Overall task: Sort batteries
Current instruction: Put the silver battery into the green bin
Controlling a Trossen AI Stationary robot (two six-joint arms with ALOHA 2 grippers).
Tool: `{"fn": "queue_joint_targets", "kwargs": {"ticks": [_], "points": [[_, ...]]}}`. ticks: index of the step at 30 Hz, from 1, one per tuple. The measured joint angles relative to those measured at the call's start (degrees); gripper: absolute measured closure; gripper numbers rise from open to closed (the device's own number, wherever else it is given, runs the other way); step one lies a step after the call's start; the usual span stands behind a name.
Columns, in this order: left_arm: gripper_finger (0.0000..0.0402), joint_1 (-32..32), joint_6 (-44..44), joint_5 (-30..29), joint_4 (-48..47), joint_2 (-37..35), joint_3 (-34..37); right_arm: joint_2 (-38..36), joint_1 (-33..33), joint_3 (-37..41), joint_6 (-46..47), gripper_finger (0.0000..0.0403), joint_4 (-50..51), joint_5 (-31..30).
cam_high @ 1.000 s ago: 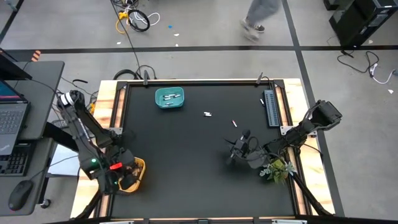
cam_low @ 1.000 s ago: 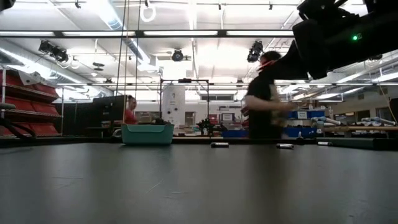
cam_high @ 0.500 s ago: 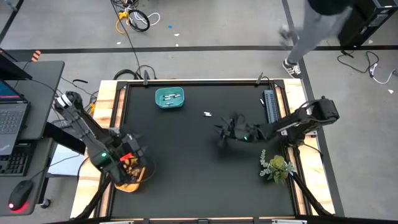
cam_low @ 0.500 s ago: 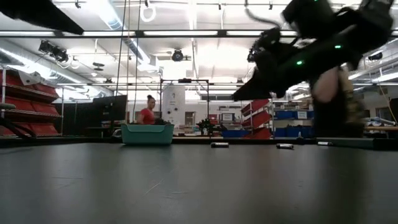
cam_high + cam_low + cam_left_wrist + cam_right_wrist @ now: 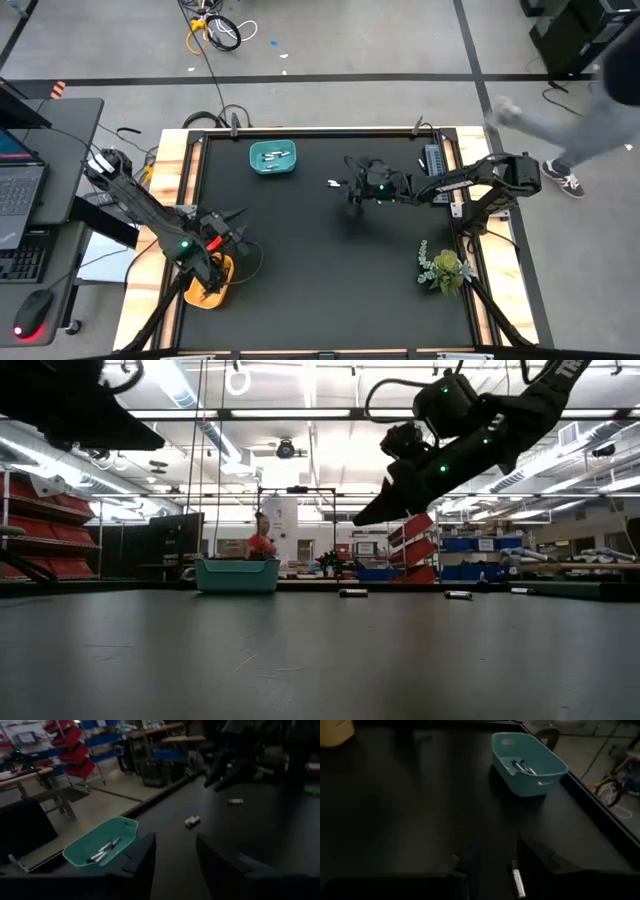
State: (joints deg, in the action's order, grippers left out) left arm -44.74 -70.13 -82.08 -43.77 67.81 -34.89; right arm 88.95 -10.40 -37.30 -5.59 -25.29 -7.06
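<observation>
A teal bin (image 5: 272, 158) at the far left of the black table holds several whitish batteries (image 5: 522, 768). A yellow bin (image 5: 212, 283) stands at the near left corner. Three loose batteries (image 5: 192, 821) (image 5: 235, 801) lie on the table right of the teal bin. My right gripper (image 5: 352, 190) hovers open above them, slanting down; one battery (image 5: 518, 879) lies on the table beside its fingers. My left gripper (image 5: 238, 222) stands open above the table just beyond the yellow bin, pointing level toward the teal bin (image 5: 102, 845), with nothing between its fingers.
A grey ribbed strip (image 5: 436, 170) lies along the table's right edge, and a small plant (image 5: 445, 268) stands at the near right. Wooden rails (image 5: 180, 180) frame the table. A person walks on the floor beyond the far right corner.
My right gripper has swung from beside the plant toward the far edge and left, to above the loose batteries. My left gripper has come off the yellow bin toward the table's middle and tipped up from pointing down to level. A person has walked rightward behind the table.
</observation>
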Motion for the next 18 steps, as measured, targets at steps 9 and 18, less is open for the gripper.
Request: {"fn": "queue_joint_targets", "kwargs": {"ticks": [9,18], "points": [[0.0244,9.5,22.2,-2.6,19.4,0.0,0.3,0.0,-4.1,0.0,9.5,0.0302,2.8,1.0],[0.0268,15.1,56.4,19.6,46.2,2.5,0.3,-3.0,1.1,0.0,21.0,0.0316,27.8,-9.4]]}}
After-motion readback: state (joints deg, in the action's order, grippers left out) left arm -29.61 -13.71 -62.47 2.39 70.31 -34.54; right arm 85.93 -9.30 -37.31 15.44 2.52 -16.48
